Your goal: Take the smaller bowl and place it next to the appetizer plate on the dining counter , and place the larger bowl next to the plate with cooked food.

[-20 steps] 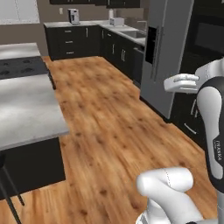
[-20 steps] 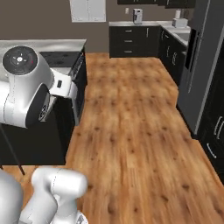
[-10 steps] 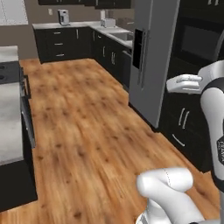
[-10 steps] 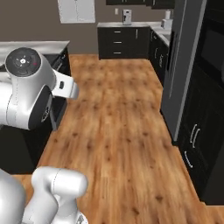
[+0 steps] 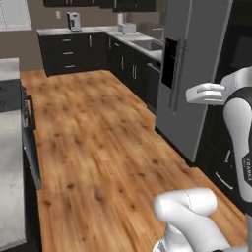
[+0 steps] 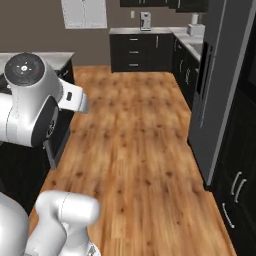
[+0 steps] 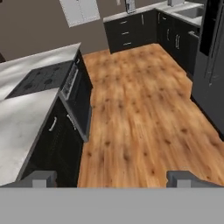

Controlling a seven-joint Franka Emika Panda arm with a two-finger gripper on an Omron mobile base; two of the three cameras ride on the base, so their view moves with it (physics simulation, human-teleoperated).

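My gripper (image 7: 113,179) is open: its two dark fingertips (image 7: 43,178) stand far apart at the bottom of the hand view with nothing between them. It looks down over the wooden floor (image 7: 140,118) and the near end of a grey island counter (image 7: 22,127). The white hand (image 5: 206,93) is held high in front of the fridge in the left base view; in the right base view the hand (image 6: 75,100) hangs over the island's edge.
The island carries a black cooktop (image 7: 41,78) with an oven front below. A tall grey fridge (image 5: 197,74) and dark cabinets line the right wall. A back counter holds a coffee machine (image 6: 145,20) and a sink (image 5: 147,44). The wooden floor (image 6: 135,150) runs between them.
The base has driven and turned, so the whole scene shifted: the island slid left, and the fridge and back cabinets came nearer. The arm keeps its pose and the gripper stays open.
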